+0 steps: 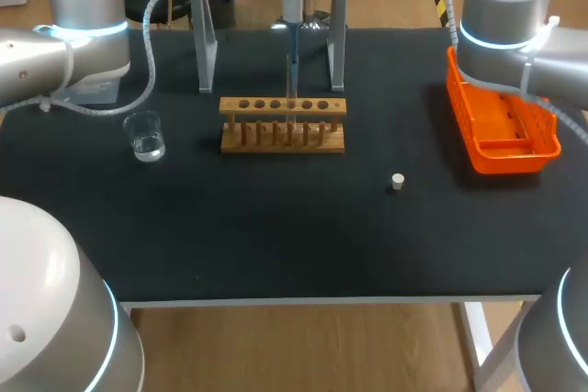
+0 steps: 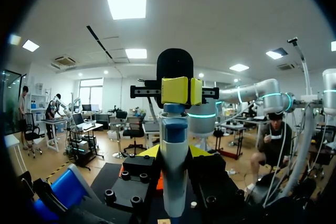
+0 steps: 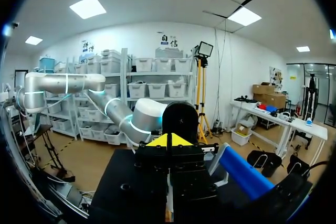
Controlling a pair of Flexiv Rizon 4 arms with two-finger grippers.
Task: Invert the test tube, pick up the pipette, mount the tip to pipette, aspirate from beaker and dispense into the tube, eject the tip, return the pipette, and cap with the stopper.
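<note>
Pipette (image 1: 292,52) hangs upright — tip down over rack (image 1: 283,126).

Takes in a black block (image 3: 184,182) topped by a yellow wedge (image 3: 169,141), with a black disc (image 3: 180,116) just behind the block, a blue cylinder (image 3: 247,174) just beside it and the silver left arm (image 3: 118,111) beyond it.

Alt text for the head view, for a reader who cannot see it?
A wooden tube rack stands in the middle of a black table, a pipette held upright over it by the left gripper. A glass beaker sits left, a white stopper and orange tray right.
</note>
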